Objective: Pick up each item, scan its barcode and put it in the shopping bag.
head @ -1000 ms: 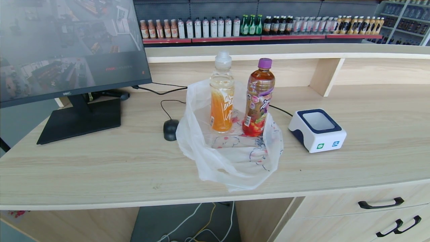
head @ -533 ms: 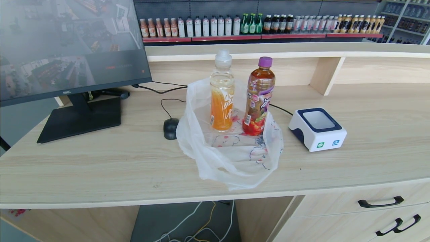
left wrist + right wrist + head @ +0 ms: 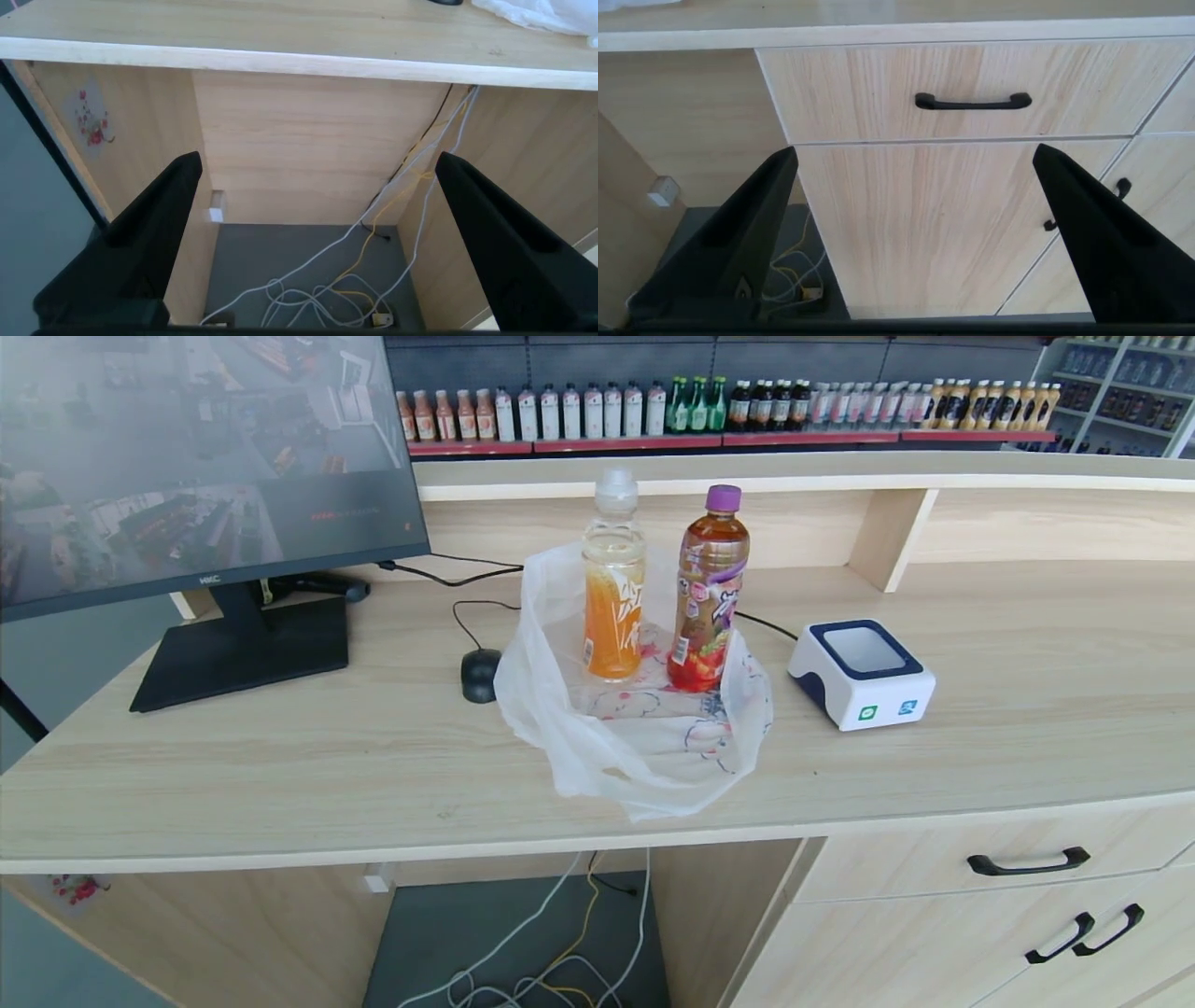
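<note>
Two bottles stand upright inside the open white shopping bag (image 3: 644,747) on the wooden counter (image 3: 280,775): an orange drink bottle (image 3: 613,588) with a clear cap and a red tea bottle (image 3: 709,593) with a purple cap. The white and blue barcode scanner (image 3: 861,674) sits just right of the bag. My left gripper (image 3: 318,233) is open and held low in front of the counter, facing the knee space with loose cables (image 3: 374,271). My right gripper (image 3: 915,233) is open too, held low before the drawer front, below its black handle (image 3: 973,101).
A monitor (image 3: 187,467) on a black stand occupies the counter's left, with a black mouse (image 3: 480,674) and its cable beside the bag. A raised wooden ledge (image 3: 794,476) runs behind. Drawers with black handles (image 3: 1027,863) lie under the counter at right.
The whole head view has shifted: the counter and its things now sit higher and smaller, so the camera has moved back. The bottles, bag and scanner have kept their places.
</note>
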